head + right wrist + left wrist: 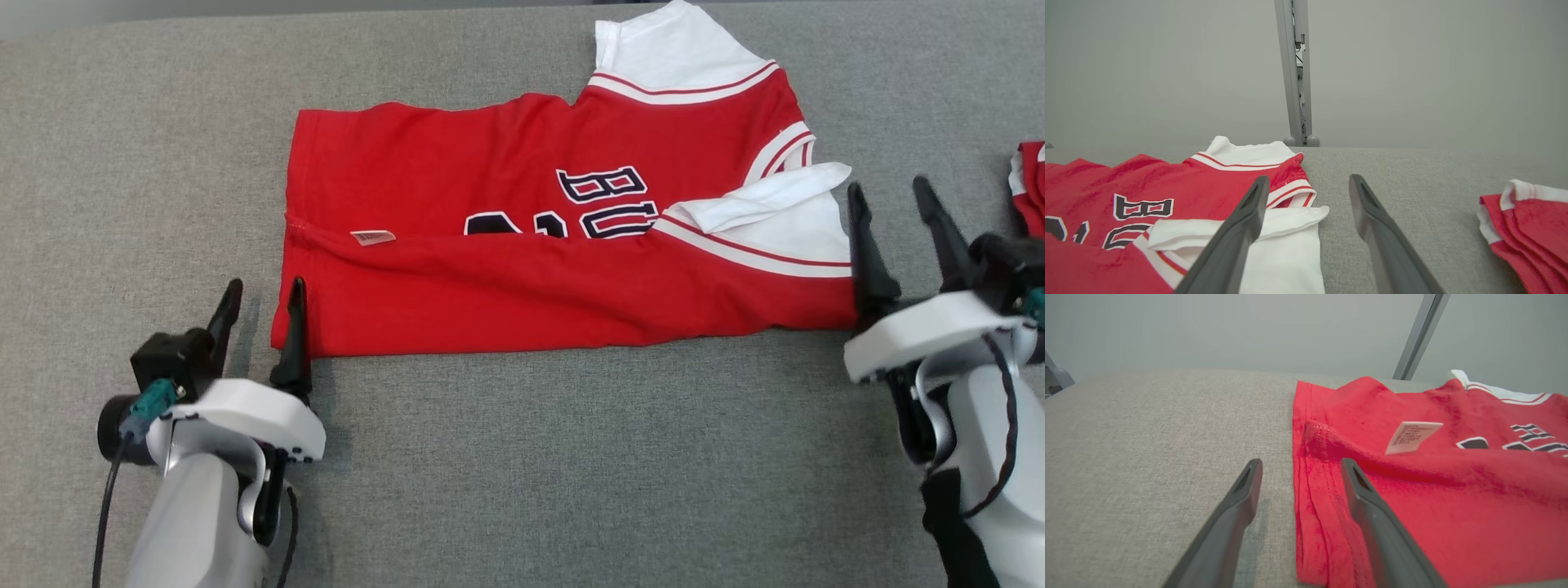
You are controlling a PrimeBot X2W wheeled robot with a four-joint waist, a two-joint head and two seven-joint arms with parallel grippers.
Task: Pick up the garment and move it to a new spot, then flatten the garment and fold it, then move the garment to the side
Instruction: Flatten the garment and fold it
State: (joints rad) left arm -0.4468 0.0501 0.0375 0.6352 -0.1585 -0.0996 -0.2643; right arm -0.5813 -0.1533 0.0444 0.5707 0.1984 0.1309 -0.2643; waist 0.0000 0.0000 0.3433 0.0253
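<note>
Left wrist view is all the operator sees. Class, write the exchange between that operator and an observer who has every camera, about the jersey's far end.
Operator: Where is the other arm?
Observer: The right gripper is open at the sleeve end of the jersey, one finger by the edge of the white sleeve, the other over the grey surface.
Operator: Is anything else lying out there?
Observer: Yes, a second red and white garment lies to the right of that gripper, apart from the jersey.
</note>
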